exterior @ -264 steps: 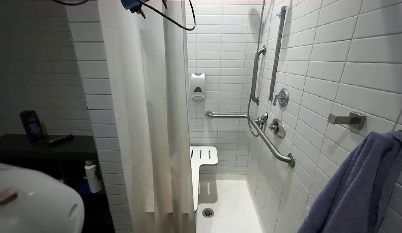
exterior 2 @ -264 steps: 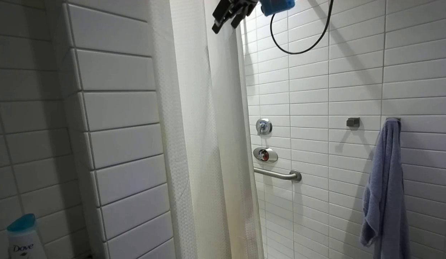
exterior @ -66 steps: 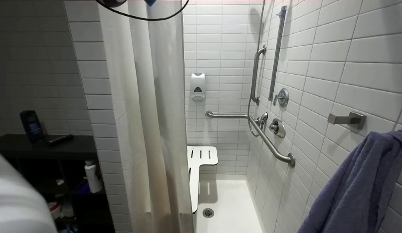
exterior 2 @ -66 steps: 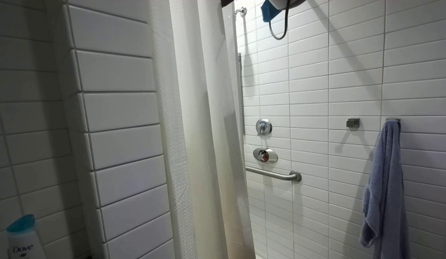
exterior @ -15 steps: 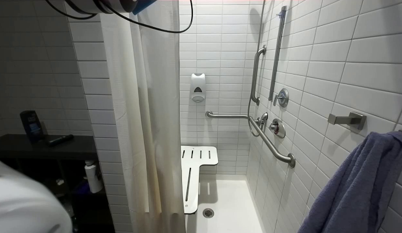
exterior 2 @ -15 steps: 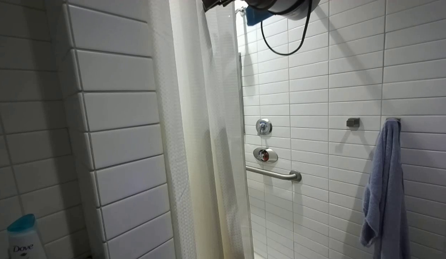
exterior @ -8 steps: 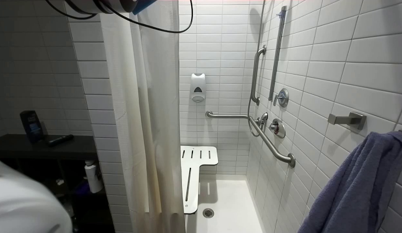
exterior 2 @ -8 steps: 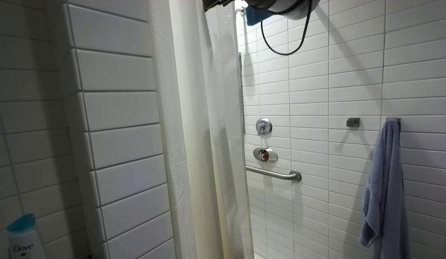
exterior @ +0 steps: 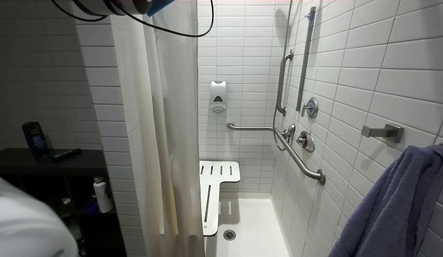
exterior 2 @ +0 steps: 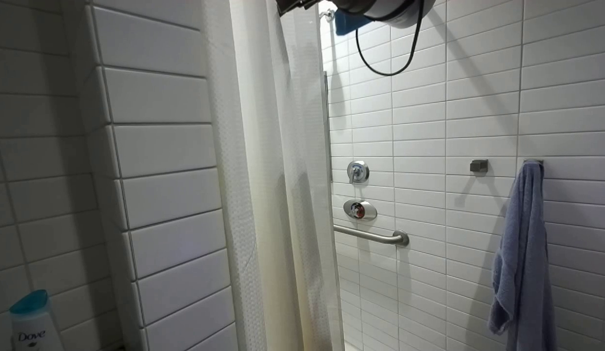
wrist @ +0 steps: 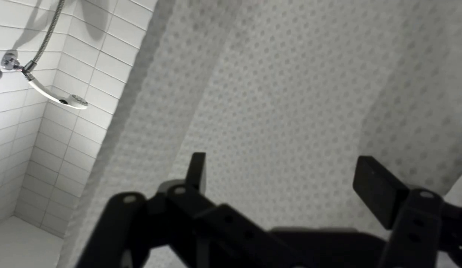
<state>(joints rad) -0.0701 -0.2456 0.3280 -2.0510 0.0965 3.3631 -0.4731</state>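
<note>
A pale shower curtain (wrist: 283,74) with a dotted weave fills most of the wrist view. It hangs in folds in both exterior views (exterior: 175,125) (exterior 2: 278,170). My gripper (wrist: 282,163) is open, its black fingers (wrist: 379,186) wide apart. Curtain cloth shows behind and between the fingers; I cannot tell whether they touch it. Nothing is gripped between them. In an exterior view, dark gripper parts (exterior 2: 292,5) show at the top edge, in front of the curtain, with the fingertips cut off or unclear. The curtain's free edge lies left of the fingers in the wrist view.
A hand shower (wrist: 56,95) hangs beyond the curtain edge. A folding seat (exterior: 221,171), grab bars (exterior: 296,157), a soap dispenser (exterior: 218,96) and a blue towel (exterior: 396,200) are around the stall. A black shelf (exterior: 50,157) stands left. A cable (exterior: 164,31) loops below the arm.
Since the oldest frames the curtain's free edge has shifted left and more of the seat shows. The arm rose, then came lower again. Over the last second almost nothing has moved.
</note>
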